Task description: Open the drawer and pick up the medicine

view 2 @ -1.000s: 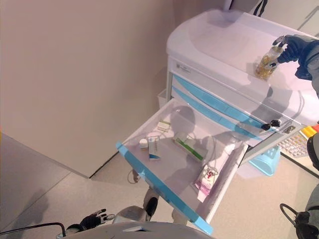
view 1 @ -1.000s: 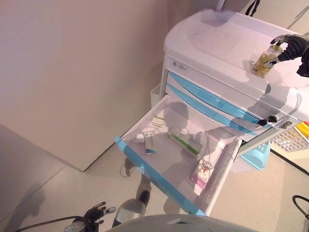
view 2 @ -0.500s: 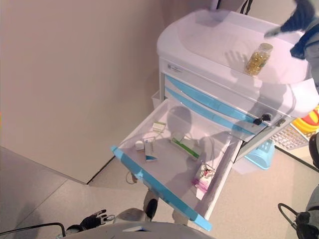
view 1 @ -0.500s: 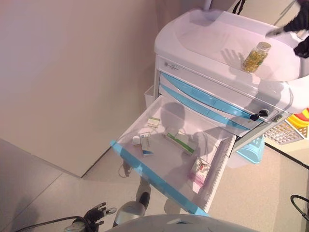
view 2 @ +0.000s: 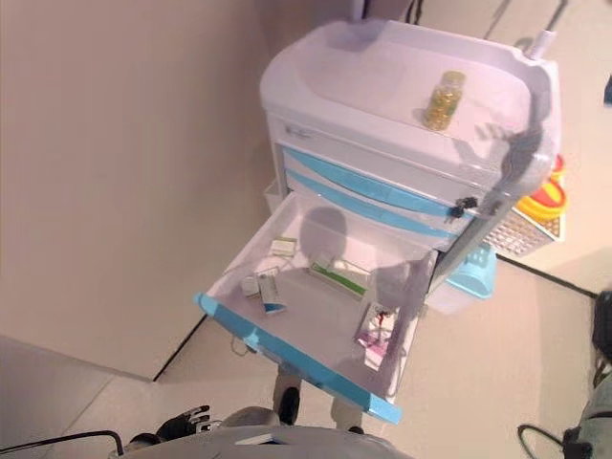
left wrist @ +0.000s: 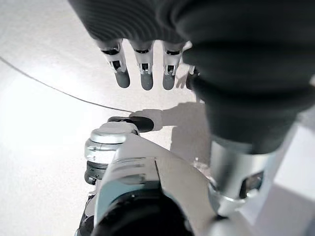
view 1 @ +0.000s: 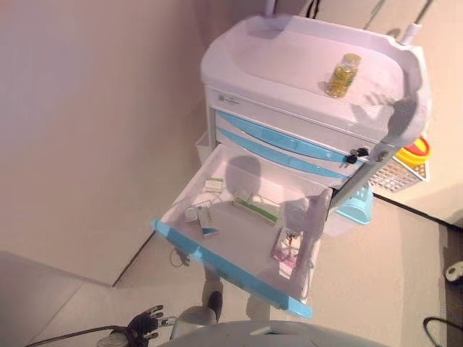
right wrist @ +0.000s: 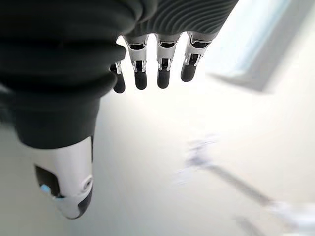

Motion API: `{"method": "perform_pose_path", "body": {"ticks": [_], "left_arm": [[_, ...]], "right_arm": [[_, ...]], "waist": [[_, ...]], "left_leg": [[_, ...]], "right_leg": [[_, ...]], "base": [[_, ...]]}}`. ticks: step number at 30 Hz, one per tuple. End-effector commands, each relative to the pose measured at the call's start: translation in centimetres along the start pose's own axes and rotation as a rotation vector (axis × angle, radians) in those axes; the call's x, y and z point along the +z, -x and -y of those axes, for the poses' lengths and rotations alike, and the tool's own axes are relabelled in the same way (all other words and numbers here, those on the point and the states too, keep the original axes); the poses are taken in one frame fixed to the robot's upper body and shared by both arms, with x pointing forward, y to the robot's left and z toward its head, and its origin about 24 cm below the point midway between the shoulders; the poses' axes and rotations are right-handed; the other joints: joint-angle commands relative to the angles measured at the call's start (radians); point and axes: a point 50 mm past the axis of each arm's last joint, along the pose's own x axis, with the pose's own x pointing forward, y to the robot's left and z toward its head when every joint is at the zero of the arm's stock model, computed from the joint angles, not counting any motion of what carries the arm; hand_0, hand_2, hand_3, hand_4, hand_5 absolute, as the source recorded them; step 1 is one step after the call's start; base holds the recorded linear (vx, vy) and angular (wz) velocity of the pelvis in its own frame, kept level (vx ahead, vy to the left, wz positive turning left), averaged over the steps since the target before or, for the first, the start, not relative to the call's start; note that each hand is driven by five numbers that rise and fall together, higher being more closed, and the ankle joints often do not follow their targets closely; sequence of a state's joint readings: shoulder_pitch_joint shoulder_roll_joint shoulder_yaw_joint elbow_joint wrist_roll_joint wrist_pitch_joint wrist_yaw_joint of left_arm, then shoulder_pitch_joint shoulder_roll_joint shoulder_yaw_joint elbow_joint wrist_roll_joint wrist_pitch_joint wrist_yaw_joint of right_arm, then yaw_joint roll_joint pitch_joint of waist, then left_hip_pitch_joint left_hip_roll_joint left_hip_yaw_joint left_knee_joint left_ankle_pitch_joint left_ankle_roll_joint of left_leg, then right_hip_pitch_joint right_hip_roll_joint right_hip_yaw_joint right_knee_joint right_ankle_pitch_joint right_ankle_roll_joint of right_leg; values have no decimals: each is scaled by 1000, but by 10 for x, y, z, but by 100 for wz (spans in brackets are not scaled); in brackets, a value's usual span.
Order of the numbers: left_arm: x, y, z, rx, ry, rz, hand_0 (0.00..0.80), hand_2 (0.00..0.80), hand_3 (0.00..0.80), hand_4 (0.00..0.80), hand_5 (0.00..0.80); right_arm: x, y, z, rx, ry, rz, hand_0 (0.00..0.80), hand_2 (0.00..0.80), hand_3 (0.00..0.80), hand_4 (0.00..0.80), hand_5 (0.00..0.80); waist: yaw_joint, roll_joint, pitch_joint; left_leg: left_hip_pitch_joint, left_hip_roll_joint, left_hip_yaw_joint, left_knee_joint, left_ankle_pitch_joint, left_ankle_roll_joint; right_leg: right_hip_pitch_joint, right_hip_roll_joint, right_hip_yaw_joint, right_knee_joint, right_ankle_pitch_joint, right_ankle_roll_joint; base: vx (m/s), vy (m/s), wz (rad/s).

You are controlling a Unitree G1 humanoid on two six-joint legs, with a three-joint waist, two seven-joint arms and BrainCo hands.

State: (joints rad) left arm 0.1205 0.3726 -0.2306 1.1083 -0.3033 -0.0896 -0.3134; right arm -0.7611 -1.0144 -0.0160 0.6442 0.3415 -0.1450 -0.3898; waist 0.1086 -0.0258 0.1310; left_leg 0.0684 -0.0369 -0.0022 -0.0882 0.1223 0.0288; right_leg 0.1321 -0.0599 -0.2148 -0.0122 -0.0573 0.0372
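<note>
A white cart (view 1: 289,50) with blue-fronted drawers stands against the wall. On its top stands a clear bottle of yellow capsules (view 1: 343,75), with no hand on it. The lowest drawer (view 1: 224,267) is pulled wide open. Inside lie a small white box (view 1: 213,186), a white and blue box (view 1: 205,219), a long green and white box (view 1: 256,207) and a pink packet (view 1: 287,247). My left hand (view 1: 147,323) hangs low near the floor, fingers (left wrist: 142,73) straight and empty. My right hand (right wrist: 157,69) shows only in its wrist view, open and holding nothing.
A key (view 1: 352,157) sticks out of the lock at the cart's right front corner. A light-blue basket (view 1: 352,210) hangs on the cart's right side, with a yellow and red container (view 1: 414,153) behind it. The wall runs along the left.
My right hand has let go of the capsule bottle on the cart top and drawn back out of the eye views. The camera has shifted; the drawer stays open.
</note>
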Motion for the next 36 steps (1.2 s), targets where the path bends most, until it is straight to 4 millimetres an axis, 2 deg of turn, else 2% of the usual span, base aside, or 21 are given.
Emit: {"method": "perform_pose_path", "body": {"ticks": [1, 3, 5, 6, 7, 8, 9, 11, 12, 14, 15, 16, 17, 18, 20, 21, 23, 26, 31, 36], "left_arm": [[21, -7, 9, -56, -30, 85, 0, 0, 0, 0, 0], [25, -8, 12, -55, -23, 98, 0, 0, 0, 0, 0], [29, -11, 16, -52, -4, 124, 0, 0, 0, 0, 0], [29, -11, 16, -50, -1, 129, 0, 0, 0, 0, 0], [31, -12, 18, -49, 15, 141, 0, 0, 0, 0, 0], [32, -12, 19, -45, 28, 145, 0, 0, 0, 0, 0], [33, -13, 21, -39, 52, 156, 0, 0, 0, 0, 0], [35, -14, 23, -22, 107, 186, 0, 0, 0, 0, 0], [35, -14, 23, -20, 118, 191, 0, 0, 0, 0, 0], [34, -13, 24, -10, 137, 206, 0, 0, 0, 0, 0], [34, -13, 24, -8, 139, 206, 0, 0, 0, 0, 0], [31, -13, 24, 1, 158, 212, 0, 0, 0, 0, 0], [30, -12, 23, 8, 175, 219, 0, 0, 0, 0, 0], [29, -12, 23, 11, 187, 222, 0, 0, 0, 0, 0], [29, -12, 24, 14, 211, 235, 0, 0, 0, 0, 0], [29, -13, 24, 16, 213, 243, 0, 0, 0, 0, 0], [36, -13, 24, 19, 217, 274, 0, 0, 0, 0, 0], [61, -14, 20, 24, 236, 373, 0, 0, 0, 0, 0], [109, -10, 19, 25, 201, 555, 0, 0, 0, 0, 0], [145, 3, 18, 56, 76, 706, 0, 0, 0, 0, 0]], "right_arm": [[-8, 15, -6, 21, -147, 16, 0, 0, 0, 0, 0], [-34, 36, -10, 22, -183, -55, 0, 0, 0, 0, 0], [-75, 74, -16, 30, -218, -175, 0, 0, 0, 0, 0], [-85, 84, -18, 33, -216, -217, 0, 0, 0, 0, 0], [-107, 107, -20, 54, -229, -317, 0, 0, 0, 0, 0], [-120, 120, -19, 53, -254, -383, 0, 0, 0, 0, 0], [-138, 145, -16, 67, -270, -460, 0, 0, 0, 0, 0], [-169, 209, -23, 179, -212, -612, 0, 0, 0, 0, 0], [-176, 224, -24, 206, -199, -654, 0, 0, 0, 0, 0], [-195, 281, -24, 341, -124, -800, 0, 0, 0, 0, 0], [-198, 287, -22, 340, -124, -839, 0, 0, 0, 0, 0], [-206, 325, -19, 373, -110, -949, 0, 0, 0, 0, 0], [-210, 347, -16, 399, -94, -1020, 0, 0, 0, 0, 0], [-211, 357, -15, 432, -75, -1051, 0, 0, 0, 0, 0], [-210, 393, -18, 612, 17, -1095, 0, 0, 0, 0, 0], [-208, 403, -21, 691, 45, -1095, 0, 0, 0, 0, 0], [-206, 413, -28, 809, 78, -1093, 0, 0, 0, 0, 0], [-202, 410, -43, 986, 134, -990, 0, 0, 0, 0, 0], [-193, 372, -71, 1065, 143, -801, 0, 0, 0, 0, 0], [-192, 336, -75, 1004, 129, -743, 0, 0, 0, 0, 0]], "waist": [[-12, -18, -17], [-25, -18, -14], [-48, -16, -5], [-51, -16, -4], [-61, -16, 1], [-64, -16, 2], [-75, -14, 5], [-99, -12, 15], [-103, -12, 17], [-118, -12, 25], [-120, -12, 25], [-128, -12, 29], [-134, -10, 33], [-137, -8, 35], [-145, 1, 51], [-148, 5, 60], [-152, 12, 85], [-151, 26, 154], [-133, 45, 250], [-112, 64, 293]], "left_leg": [[72, -33, 35, 13, -167, -4], [75, -30, 53, 15, -172, -2], [77, -25, 78, 21, -181, 1], [77, -24, 85, 22, -183, 2], [76, -22, 95, 23, -185, 4], [76, -21, 100, 23, -185, 5], [76, -20, 108, 24, -188, 7], [73, -17, 128, 27, -191, 11], [72, -17, 132, 29, -192, 13], [68, -13, 141, 32, -190, 14], [67, -12, 142, 31, -189, 14], [64, -11, 144, 32, -189, 13], [59, -10, 143, 33, -187, 14], [56, -10, 142, 34, -186, 15], [32, -9, 137, 45, -182, 19], [16, -8, 133, 53, -180, 21], [-22, -7, 125, 71, -174, 24], [-99, -3, 112, 108, -160, 25], [-228, 9, 99, 176, -129, 15], [-291, 16, 90, 222, -109, -5]], "right_leg": [[-22, 1, -10, 34, 13, 28], [-25, 2, 0, 34, 15, 29], [-30, 3, 15, 35, 18, 31], [-32, 4, 19, 35, 18, 31], [-36, 5, 24, 36, 20, 31], [-39, 5, 28, 37, 21, 31], [-43, 6, 36, 40, 21, 32], [-55, 8, 48, 45, 23, 33], [-57, 9, 52, 46, 24, 33], [-66, 11, 60, 51, 28, 33], [-67, 11, 61, 51, 28, 33], [-72, 13, 66, 53, 29, 32], [-78, 14, 70, 57, 28, 31], [-82, 14, 71, 61, 27, 30], [-111, 15, 73, 85, 21, 27], [-127, 15, 74, 96, 19, 25], [-165, 15, 74, 121, 13, 18], [-239, 17, 67, 171, 2, 2], [-352, 23, 43, 267, -23, -29], [-403, 22, 20, 334, -52, -50]], "base": [[-19, 27, -38], [-11, 20, -44], [-9, 10, -50], [-18, 0, -39], [-19, -3, -37], [-20, -3, -36], [-12, 1, -34], [-9, -4, -31], [-1, -22, -37], [10, -44, -33], [38, -66, -28], [40, -66, -29], [38, -72, -33], [2, -58, -26], [-33, -59, -12], [-78, -53, -12], [-177, -39, -22], [-263, -48, -19], [-212, -63, 3], [-66, -31, 10]]}}
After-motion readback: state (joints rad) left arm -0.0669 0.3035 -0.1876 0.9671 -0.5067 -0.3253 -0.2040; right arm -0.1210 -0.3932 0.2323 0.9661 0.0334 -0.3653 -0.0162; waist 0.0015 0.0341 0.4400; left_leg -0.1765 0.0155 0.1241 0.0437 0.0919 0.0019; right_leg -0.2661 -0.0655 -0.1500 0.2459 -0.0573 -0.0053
